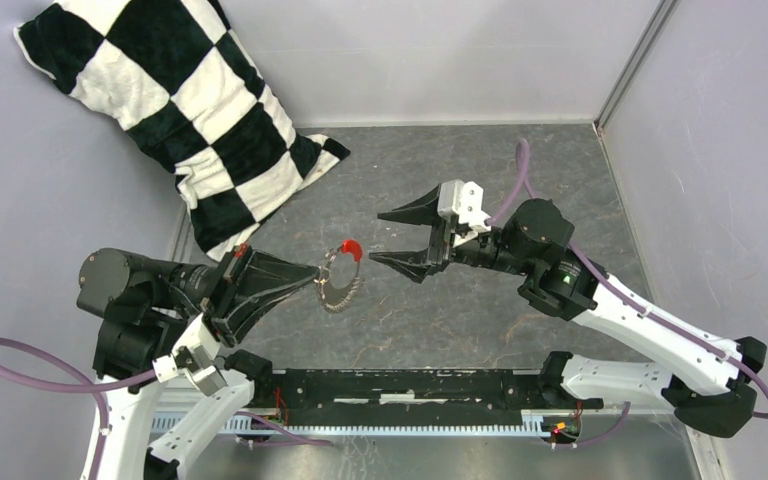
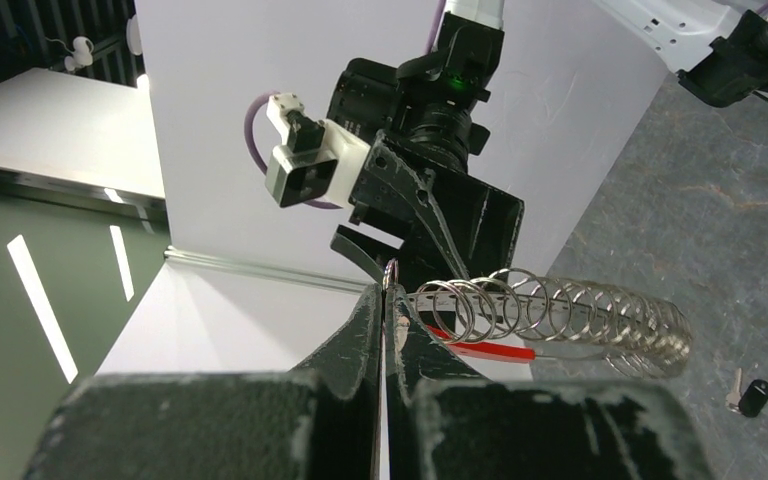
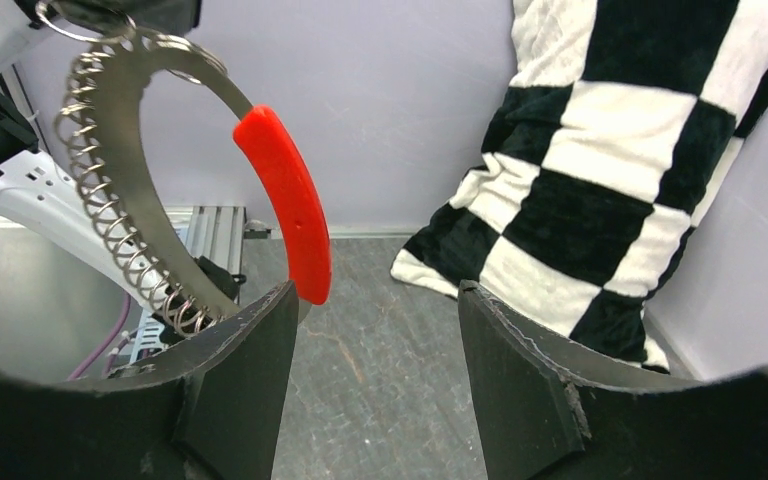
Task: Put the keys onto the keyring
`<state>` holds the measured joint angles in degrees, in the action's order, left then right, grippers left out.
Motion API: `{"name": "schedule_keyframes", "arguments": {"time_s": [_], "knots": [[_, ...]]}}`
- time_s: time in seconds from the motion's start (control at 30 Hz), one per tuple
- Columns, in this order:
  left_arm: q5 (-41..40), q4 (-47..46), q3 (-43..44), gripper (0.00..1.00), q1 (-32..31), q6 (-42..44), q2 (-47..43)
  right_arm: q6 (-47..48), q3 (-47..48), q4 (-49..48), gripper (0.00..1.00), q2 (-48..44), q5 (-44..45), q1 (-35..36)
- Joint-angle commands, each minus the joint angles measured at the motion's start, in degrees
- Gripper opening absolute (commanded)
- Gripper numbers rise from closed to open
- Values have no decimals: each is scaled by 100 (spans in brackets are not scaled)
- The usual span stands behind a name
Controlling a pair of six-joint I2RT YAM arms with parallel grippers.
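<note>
Keyring (image 2: 560, 318): thin silvery loop strung with a row of small wire rings and a curved red tag (image 3: 285, 205). It sits off the table (image 2: 720, 200), pinched at one end by the left gripper (image 2: 388, 300). Key (image 2: 749, 397): tiny, black stubby head, short silver blade, lying loose on the table, apart from the ring.

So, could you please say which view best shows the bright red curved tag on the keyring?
Right wrist view: the bright red curved tag hangs large and clear. Top view shows a small red speck; left wrist only a sliver by the silvery keyring.
</note>
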<state>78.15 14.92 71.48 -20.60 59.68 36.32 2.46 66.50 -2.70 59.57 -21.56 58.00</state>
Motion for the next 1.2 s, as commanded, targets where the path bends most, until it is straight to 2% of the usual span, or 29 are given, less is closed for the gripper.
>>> {"name": "schedule_keyframes", "arguments": {"time_s": [0.0, 0.1, 0.33, 0.5, 0.7, 1.0, 1.17], "knots": [[68, -38, -64, 2, 30, 46, -63, 223, -119, -588, 67, -196, -222, -16], [94, -13, -89, 2, 36, 280, -68, 272, -131, -641, 66, -201, -279, -19], [165, 636, -180, 2, 66, 1559, -119, 342, -132, -764, 66, -154, -407, -25], [161, 646, -149, 2, 70, 1633, -116, 352, 136, -575, 66, 17, -427, -20], [163, 638, -67, 2, 65, 1315, -98, 308, 247, -511, 66, 124, -459, -21], [105, -224, 30, 2, 66, -234, 1, 299, 387, -282, 65, 255, -434, -19], [78, -337, 66, 2, 65, -656, 57, 315, 392, -155, 65, 331, -358, -20]]}}
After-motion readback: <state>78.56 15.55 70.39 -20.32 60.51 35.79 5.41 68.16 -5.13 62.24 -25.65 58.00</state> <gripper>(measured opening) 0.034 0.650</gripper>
